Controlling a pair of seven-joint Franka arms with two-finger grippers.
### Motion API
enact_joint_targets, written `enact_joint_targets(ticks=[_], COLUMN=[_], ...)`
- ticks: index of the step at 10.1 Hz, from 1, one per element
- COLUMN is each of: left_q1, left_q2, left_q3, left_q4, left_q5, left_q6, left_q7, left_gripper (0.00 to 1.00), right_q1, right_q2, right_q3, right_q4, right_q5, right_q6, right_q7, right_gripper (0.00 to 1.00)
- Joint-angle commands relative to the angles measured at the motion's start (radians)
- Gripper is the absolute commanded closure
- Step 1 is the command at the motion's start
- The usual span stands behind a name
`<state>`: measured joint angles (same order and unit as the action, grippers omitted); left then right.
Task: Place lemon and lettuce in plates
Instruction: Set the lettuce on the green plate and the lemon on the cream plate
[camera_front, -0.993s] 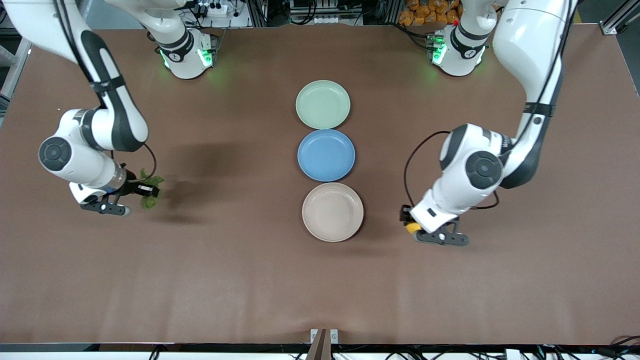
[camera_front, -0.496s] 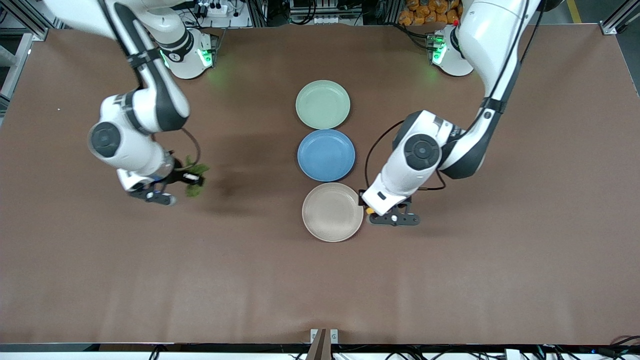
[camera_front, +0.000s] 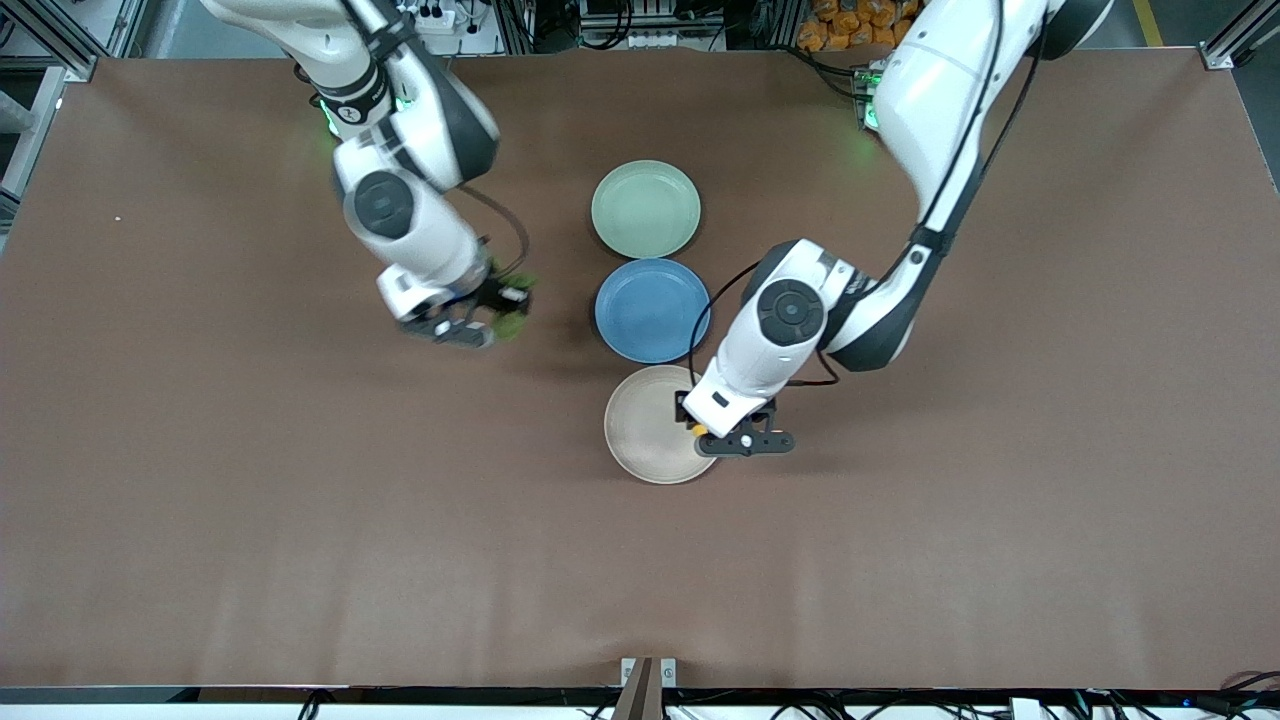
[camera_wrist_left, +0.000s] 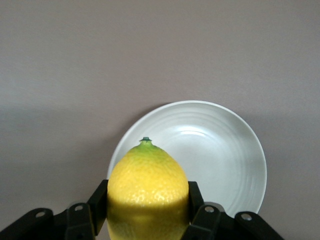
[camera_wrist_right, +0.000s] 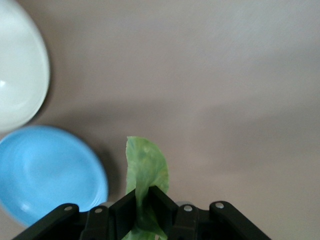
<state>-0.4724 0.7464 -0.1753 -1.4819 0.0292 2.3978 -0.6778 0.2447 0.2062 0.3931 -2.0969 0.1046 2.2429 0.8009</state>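
My left gripper (camera_front: 706, 428) is shut on the yellow lemon (camera_front: 699, 430) and holds it over the edge of the beige plate (camera_front: 645, 430) toward the left arm's end. In the left wrist view the lemon (camera_wrist_left: 148, 187) fills the shut jaws, with the beige plate (camera_wrist_left: 225, 150) below. My right gripper (camera_front: 503, 303) is shut on the green lettuce (camera_front: 516, 318), above the table beside the blue plate (camera_front: 652, 310). In the right wrist view the lettuce (camera_wrist_right: 146, 167) hangs from the jaws. The mint plate (camera_front: 645, 208) lies empty.
The three plates lie in a row in the middle of the table: mint nearest the robots' bases, blue in the middle, beige nearest the front camera. The blue plate (camera_wrist_right: 45, 175) and the beige plate show in the right wrist view.
Both arms have swung in toward the row of plates. The right gripper carried the lettuce close to the blue plate. The left gripper carried the lemon over the beige plate's edge.
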Motion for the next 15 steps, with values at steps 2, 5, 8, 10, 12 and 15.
enact_joint_targets(ticks=[2, 5, 8, 10, 12, 15], left_q1=[-0.049, -0.069, -0.069, -0.069, -0.071, -0.071], left_q2=[0.079, 0.094, 0.094, 0.094, 0.091, 0.061], left_q3=[0.011, 0.011, 0.013, 0.014, 0.014, 0.035], left_q4=[0.037, 0.032, 0.032, 0.032, 0.032, 0.031], left_q5=[0.011, 0.012, 0.011, 0.012, 0.018, 0.055], left_q6=[0.075, 0.076, 0.075, 0.076, 0.075, 0.066], left_q7=[-0.089, -0.159, -0.166, -0.166, -0.164, -0.155], left_gripper=[1.0, 1.0, 1.0, 1.0, 0.8, 0.0], right_q1=[0.086, 0.223, 0.313, 0.352, 0.389, 0.4], right_q2=[-0.024, -0.005, 0.076, 0.154, 0.235, 0.34], right_q3=[0.079, 0.084, 0.089, 0.089, 0.089, 0.087], right_q4=[-0.014, -0.014, -0.012, 0.018, 0.076, 0.149], right_q5=[0.007, 0.006, -0.069, -0.112, -0.184, -0.275], right_q6=[-0.003, 0.003, 0.004, 0.021, 0.026, 0.026], right_q7=[0.15, 0.224, 0.264, 0.286, 0.355, 0.414], right_gripper=[1.0, 1.0, 1.0, 1.0, 1.0, 1.0])
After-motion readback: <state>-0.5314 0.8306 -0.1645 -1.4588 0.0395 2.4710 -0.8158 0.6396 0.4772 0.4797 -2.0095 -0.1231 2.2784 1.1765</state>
